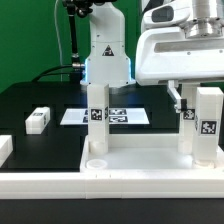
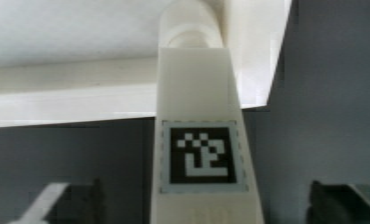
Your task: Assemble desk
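Desk assembly, mid-build: the desk panel point(image 1: 140, 160) lies flat on the dark surface point(image 1: 40, 95) directly beneath my fingers point(image 2: 351, 203), which stand spread on either side of an upright leg point(image 2: 201, 100), with a clear gap on each side and nothing pinched. The leg's black-and-white tag faces my wrist camera, and the leg looks straight, rising from the panel's corner below me. A second leg point(image 1: 97, 125) stands upright at the panel's other end, well apart from my fingers. As I judge it, this leg is seated and the job now is to get clear. I should rise straight up along the leg's axis with both fingers held wide, so that neither pad clips an edge and tilts it. If the leg proves loose, I should close on its flat faces again rather than on a corner. As for what holds what, one round socket point(image 1: 97, 160) near the second leg's foot shows open, with nothing in it. The sockets under the three standing legs are hidden, so I cannot tell how deep any of them sits. A loose leg point(image 1: 38, 120) lies on the surface far beyond the second leg, and the marker board point(image 1: 72, 116) lies flat behind the panel.
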Robot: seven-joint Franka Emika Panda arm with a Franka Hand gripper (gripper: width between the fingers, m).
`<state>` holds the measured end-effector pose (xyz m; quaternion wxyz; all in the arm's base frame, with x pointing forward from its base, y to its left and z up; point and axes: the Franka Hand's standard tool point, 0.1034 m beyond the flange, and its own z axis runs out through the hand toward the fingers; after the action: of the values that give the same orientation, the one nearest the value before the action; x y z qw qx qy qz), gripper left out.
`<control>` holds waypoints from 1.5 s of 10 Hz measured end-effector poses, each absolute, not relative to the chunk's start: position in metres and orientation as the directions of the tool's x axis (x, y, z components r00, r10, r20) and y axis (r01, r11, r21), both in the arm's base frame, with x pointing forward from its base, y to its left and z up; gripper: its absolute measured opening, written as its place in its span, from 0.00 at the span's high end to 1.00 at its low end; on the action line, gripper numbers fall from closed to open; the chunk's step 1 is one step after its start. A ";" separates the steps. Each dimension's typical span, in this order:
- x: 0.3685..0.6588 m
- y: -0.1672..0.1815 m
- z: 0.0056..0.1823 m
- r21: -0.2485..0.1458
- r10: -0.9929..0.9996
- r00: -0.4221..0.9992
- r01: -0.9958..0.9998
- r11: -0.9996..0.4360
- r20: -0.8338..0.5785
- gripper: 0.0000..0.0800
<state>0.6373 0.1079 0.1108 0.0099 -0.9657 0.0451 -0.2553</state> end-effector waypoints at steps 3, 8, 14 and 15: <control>0.637 0.108 0.111 -0.039 -0.086 0.866 -0.076 -0.996 0.492 0.20; 0.645 0.105 0.146 -0.027 -0.053 0.877 -0.045 -0.999 0.477 0.19; 0.644 0.105 0.142 -0.023 -0.048 0.880 -0.042 -0.999 0.472 0.19; 0.642 0.103 0.140 -0.013 -0.039 0.895 -0.037 -0.999 0.445 0.19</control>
<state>0.6422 0.1033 0.1402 0.0019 -0.9734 0.0197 -0.2284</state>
